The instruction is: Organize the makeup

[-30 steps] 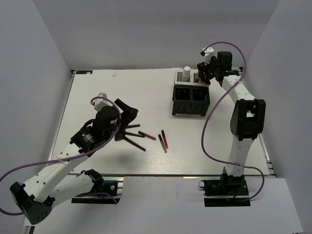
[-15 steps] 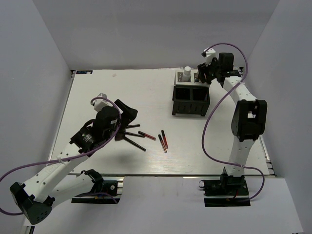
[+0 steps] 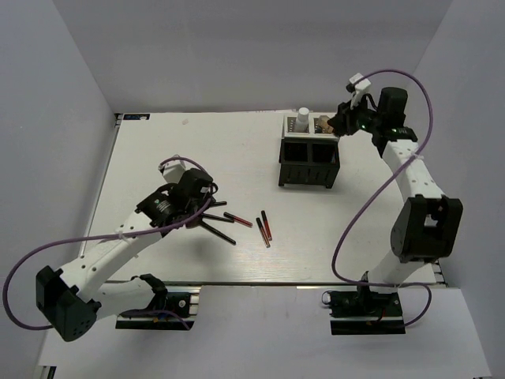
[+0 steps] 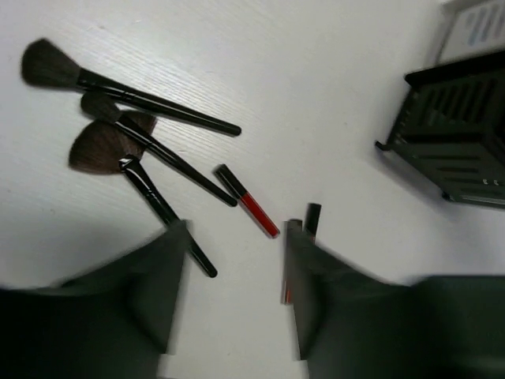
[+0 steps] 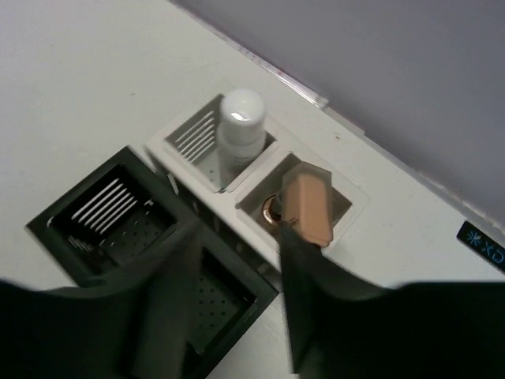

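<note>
Three fluffy black brushes [image 4: 99, 148] lie near slim pencils [image 4: 256, 212].

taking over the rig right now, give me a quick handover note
Left gripper: fingers open, empty, above the brushes.
Right gripper: fingers open, empty, over the box.
Done: white bottle and tan bottle sit in the two far compartments.
To do: three brushes and three pencils lie loose on the table; near compartments look empty.

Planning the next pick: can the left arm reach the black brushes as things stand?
Probably yes: the left claw hangs open close to the black brushes, and nothing covers them.
</note>
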Available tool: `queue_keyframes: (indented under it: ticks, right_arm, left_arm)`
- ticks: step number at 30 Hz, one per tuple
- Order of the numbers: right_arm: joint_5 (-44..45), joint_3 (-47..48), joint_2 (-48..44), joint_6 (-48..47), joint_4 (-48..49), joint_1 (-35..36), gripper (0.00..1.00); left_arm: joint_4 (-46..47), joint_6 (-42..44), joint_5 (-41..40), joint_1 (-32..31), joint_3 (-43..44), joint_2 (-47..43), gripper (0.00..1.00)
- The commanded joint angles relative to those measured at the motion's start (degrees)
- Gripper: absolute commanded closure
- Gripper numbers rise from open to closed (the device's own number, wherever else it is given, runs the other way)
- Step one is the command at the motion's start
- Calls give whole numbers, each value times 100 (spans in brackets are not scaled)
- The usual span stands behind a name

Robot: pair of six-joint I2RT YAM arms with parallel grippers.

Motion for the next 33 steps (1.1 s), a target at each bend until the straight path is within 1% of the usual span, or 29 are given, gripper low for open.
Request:
queue_keyframes:
  ticks: [1, 2, 3, 4, 5, 6, 7, 8, 9, 10, 11, 12, 13, 14, 15, 16, 17, 18, 19, 20, 21, 22, 23, 24, 26, 29, 30, 33]
  right_arm:
    - [-1491, -502, -682, -510, -95, -103, 58]
    - [-1842, -634, -814, -784, -306, -103, 61]
    - [-2402, -870, -1024, -1047, -830, -95, 65]
    - [-2634, -985, -1113, -1311, -1061, -69, 72]
    - [-2837, -1091, -1201, -1766, -1298, -34, 75]
    - [-3126, -1266, -1341, -1988, -1745, 36, 78]
    - [-3155, -1311, -1395, -2217, -1984, 72, 83]
    - [-3129, -1364, -1456, -2532, -2143, 229, 83]
    - [-3077, -1478, -1492, -2614, -2258, 283, 81]
    - [-3041, -1531, -1501, -2684, -2381, 327, 73]
    - [-2997, -1566, -1527, -2807, -2443, 388, 68]
    - [-2936, -1627, -1562, -2851, -2496, 519, 63]
    - [-2927, -1654, -1571, -2887, -2557, 564, 56]
    - [-2918, -1672, -1623, -2878, -2558, 634, 55]
    - [-2866, -1698, -1641, -2800, -2505, 722, 54]
    - [-2822, -1785, -1676, -2625, -2166, 740, 54]
    - [-2743, -1839, -1764, -2432, -1927, 775, 55]
    - [-2446, -1891, -1808, -1978, -1681, 793, 57]
    - [-2313, -1918, -1834, -1825, -1479, 845, 64]
    - [-2164, -1892, -1826, -1780, -1390, 846, 68]
    - [-2110, -1831, -1782, -1884, -1502, 924, 85]
    - [-2075, -1691, -1738, -1990, -1677, 960, 92]
    - [-2065, -1629, -1608, -2121, -2122, 1012, 96]
    - [-2048, -1602, -1554, -2279, -2292, 1074, 98]
    - [-1978, -1724, -1509, -2289, -2452, 1249, 97]
    - [-1916, -2075, -1641, -2123, -2173, 1364, 94]
    - [-1899, -2155, -1702, -2062, -2119, 1408, 95]
    - [-1811, -2348, -1764, -2008, -2004, 1514, 94]
  left_arm:
    - [-645, 65, -331, 104, 320, 374, 52]
    - [-681, 65, -287, 105, 329, 445, 59]
    - [-699, 65, -173, 201, 303, 507, 65]
    - [-629, 74, -103, 306, 233, 603, 77]
    - [-585, 91, 46, 368, 171, 656, 82]
    - [-541, 117, 143, 438, 127, 744, 84]
    - [-419, 152, 222, 613, 75, 910, 85]
    - [-348, 179, 319, 710, 74, 1008, 83]
    - [-295, 170, 503, 798, 92, 1139, 76]
    - [-225, 144, 600, 982, 135, 1245, 64]
    - [-189, -39, 653, 1045, 223, 1455, 44]
    - [-163, -162, 776, 1098, 258, 1544, 40]
    - [-145, -338, 855, 1159, 285, 1614, 38]
    - [-110, -731, 943, 1264, 285, 1737, 34]
    - [-75, -961, 1048, 1317, 285, 1790, 33]
    - [-66, -1242, 1215, 1318, 268, 1834, 32]
    - [-66, -1775, 1260, 1396, 259, 1878, 31]
    - [4, -1964, 1304, 1449, 241, 1922, 30]
    - [74, -2113, 1391, 1450, 241, 1923, 29]
    - [144, -2376, 1392, 1450, 206, 1914, 27]
    - [319, -2474, 1392, 1511, 180, 1879, 27]
    - [390, -2571, 1375, 1511, 145, 1853, 26]
    - [565, -2694, 1383, 1581, 84, 1826, 26]
    - [584, -2756, 1375, 1582, 83, 1843, 26]
    - [680, -2984, 1409, 1730, 57, 1983, 26]
    - [908, -3300, 1524, 1792, -40, 2177, 29]
    - [962, -3484, 1567, 1845, -75, 2334, 33]
    - [1217, -3661, 1726, 1950, -76, 2555, 42]
